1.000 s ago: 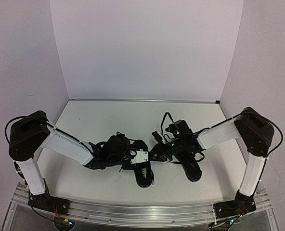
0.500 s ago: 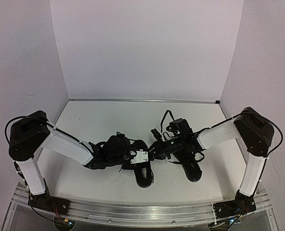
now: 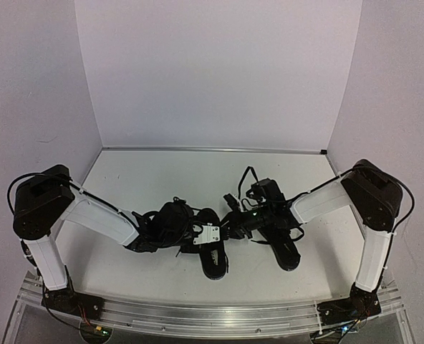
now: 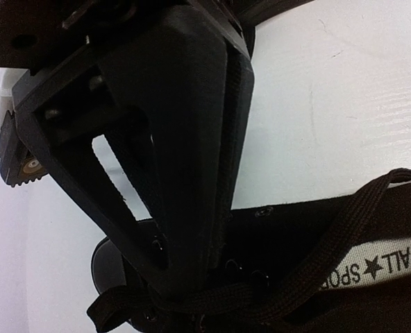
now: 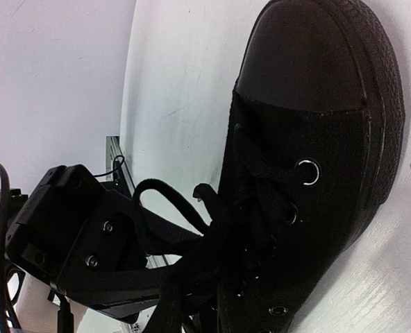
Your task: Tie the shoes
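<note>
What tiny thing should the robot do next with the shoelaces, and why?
Probably the right gripper should creep in and pinch the loose lace looping off the shoe. The laces lie floppy with no bow, and the left gripper is shut with its tips down at a lace, so a second hold seems needed.

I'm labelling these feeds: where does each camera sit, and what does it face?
Top external: high behind the bases, looking down at the white table, both arms, two small black lace-up shoes.
Left wrist: past its shut left gripper onto shoe laces.
Right wrist: low, along a shoe's toe cap; black hardware lower left.
Shared: shoes.
</note>
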